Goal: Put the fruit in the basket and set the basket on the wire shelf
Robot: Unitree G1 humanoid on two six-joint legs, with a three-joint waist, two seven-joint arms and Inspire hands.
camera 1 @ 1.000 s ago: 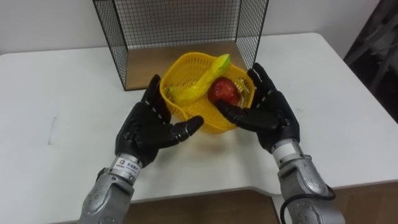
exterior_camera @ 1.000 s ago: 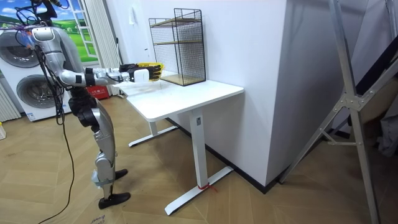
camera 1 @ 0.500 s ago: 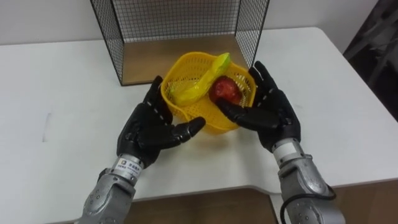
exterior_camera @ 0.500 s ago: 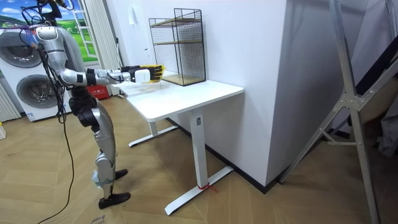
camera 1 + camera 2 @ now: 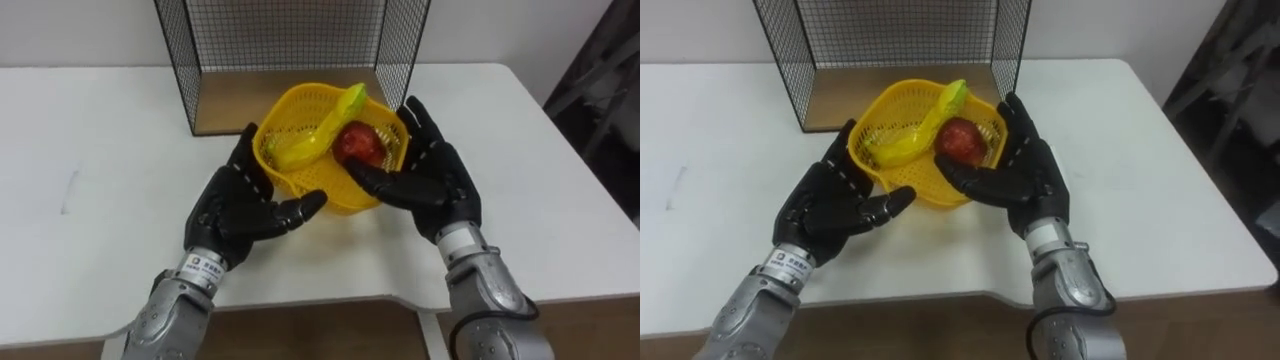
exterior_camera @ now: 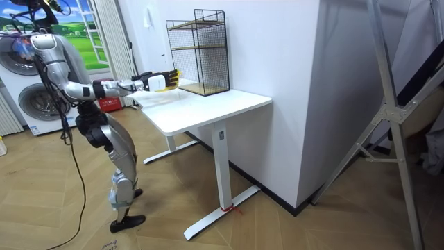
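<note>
The yellow basket [image 5: 340, 200] is in the middle of the frame, just in front of the wire shelf [image 5: 230, 100] at the top. A banana [image 5: 318, 140] and a red apple [image 5: 358, 146] lie inside it. The left hand [image 5: 238, 208] is flat on its left side and the right hand [image 5: 428, 178] on its right side, with fingers straight and spread wide. The basket may be just off the white table [image 5: 100, 180], but that is hard to tell. In the room view the robot stands at the table's left end with both arms reaching out.
</note>
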